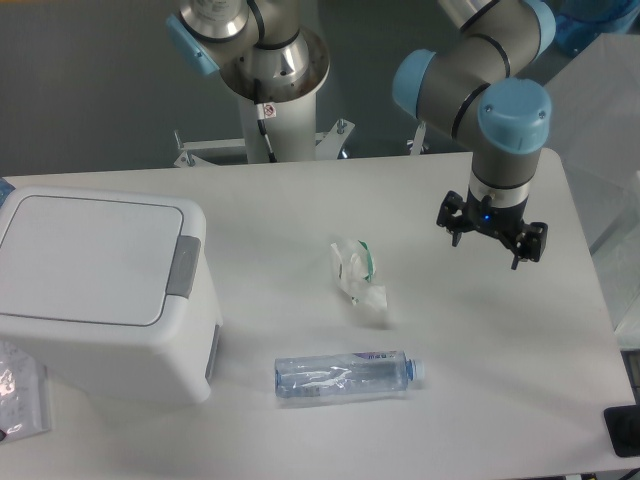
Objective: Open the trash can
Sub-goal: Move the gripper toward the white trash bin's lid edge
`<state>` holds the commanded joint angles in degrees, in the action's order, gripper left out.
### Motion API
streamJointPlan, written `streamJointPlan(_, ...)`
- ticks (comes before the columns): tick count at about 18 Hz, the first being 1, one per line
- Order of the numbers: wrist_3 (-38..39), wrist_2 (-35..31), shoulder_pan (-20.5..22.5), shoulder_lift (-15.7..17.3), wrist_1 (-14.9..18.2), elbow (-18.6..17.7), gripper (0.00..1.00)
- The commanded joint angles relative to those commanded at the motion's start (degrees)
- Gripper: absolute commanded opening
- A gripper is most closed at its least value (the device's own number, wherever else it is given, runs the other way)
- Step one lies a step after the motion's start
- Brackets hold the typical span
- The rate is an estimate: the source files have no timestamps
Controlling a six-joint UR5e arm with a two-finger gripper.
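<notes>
Nearest on the white bench (480, 400), a clear plastic bottle (345, 376) is seen lying on its side, its cap pointed to the right. At the near left edge, a crinkled clear plastic bag (20, 398) is partly cut off by the frame, just beside the near left corner of the trash can (105, 290). The trash can, a large white boxy bin with rounded corners, is set on the left part of the bench; its flat lid (88, 258) is shut, and a grey rectangular push-button (183, 267) is placed at the lid's right edge. A dark object (622, 432) is cut off at the near right corner of the frame.

Farther in, near the middle of the bench, a small crumpled piece of clear and white wrapping with a green mark (357, 271) is found, well apart from the trash can and the bottle. To the right of it, the pincer (490, 240) is held above the bench, pointed downward, with its dark fingers spread apart and nothing between them; it is well apart from the trash can. It is carried by a grey arm with light blue joints (480, 80). At the far edge, a second arm's base (270, 60) is mounted behind the bench
</notes>
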<state>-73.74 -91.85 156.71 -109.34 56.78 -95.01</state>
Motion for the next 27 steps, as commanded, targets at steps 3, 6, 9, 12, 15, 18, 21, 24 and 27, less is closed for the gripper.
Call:
streamJointPlan(3,1.4,2.5,-1.1,-0.1,-0.3,-0.4,1.00)
streamJointPlan(6,11.6,9.0,-2.0,0.0,-0.4,-0.7,1.00)
streamJointPlan(9,18.7,10.5,-4.3,-0.3,-0.4,-0.5,1.00)
streamJointPlan(12,19.4,12.9,-5.7,-0.2,-0.3,-0.4,1.00)
streamJointPlan(15,19.8,22.2,-6.1,0.3,-0.4,-0.1,1.00)
streamJointPlan(18,25.5,26.2,-6.2,2.5,-0.3,0.1,1.00)
streamJointPlan(21,35.1,27.0,-7.3,3.3,-0.4,0.6,1.00)
streamJointPlan(24,43.0,27.0,-9.1,3.1,-0.4,1.1,1.00)
streamJointPlan(27,51.4,31.3,-10.1,2.9,-0.4,6.0,1.00)
